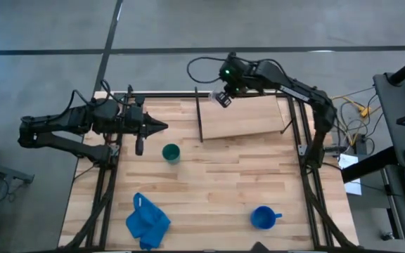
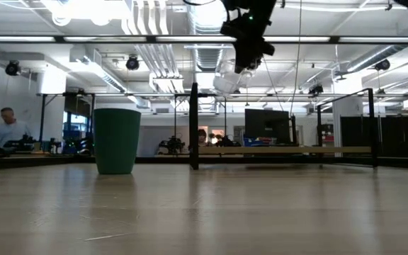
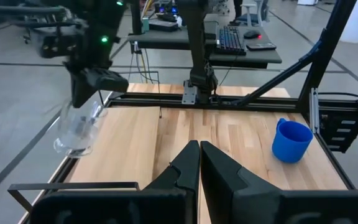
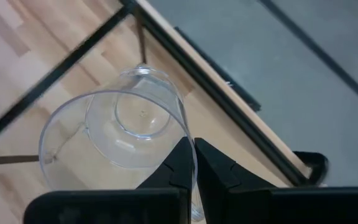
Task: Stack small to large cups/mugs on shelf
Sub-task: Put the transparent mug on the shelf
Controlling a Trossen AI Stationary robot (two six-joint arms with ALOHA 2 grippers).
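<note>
The small clear glass cup (image 1: 223, 98) hangs in my right gripper (image 1: 228, 90), high above the far left corner of the light-wood shelf (image 1: 248, 118). It also shows in the low view (image 2: 227, 81). The dark green cup (image 1: 171, 152) stands upright on the tabletop, left of the shelf. The blue mug (image 1: 263, 217) stands near the table's near edge, its handle pointing right. My left gripper (image 1: 162, 127) is shut and empty, hovering at the table's left and pointing right, a little beyond the green cup. My right gripper pinches the glass cup's wall at the rim (image 4: 182, 124), one finger inside the mouth and one outside. The fingers come from above, slanting down. The cup hangs tilted below them (image 2: 227, 81), lifted clear of the shelf, its mouth toward the wrist.
A crumpled blue cloth (image 1: 146, 221) lies at the near left. Thin black rods (image 1: 198, 116) stand at the shelf's left end. A black frame (image 1: 304, 133) runs along the table's edges. Bare tabletop lies between the green cup and the blue mug.
</note>
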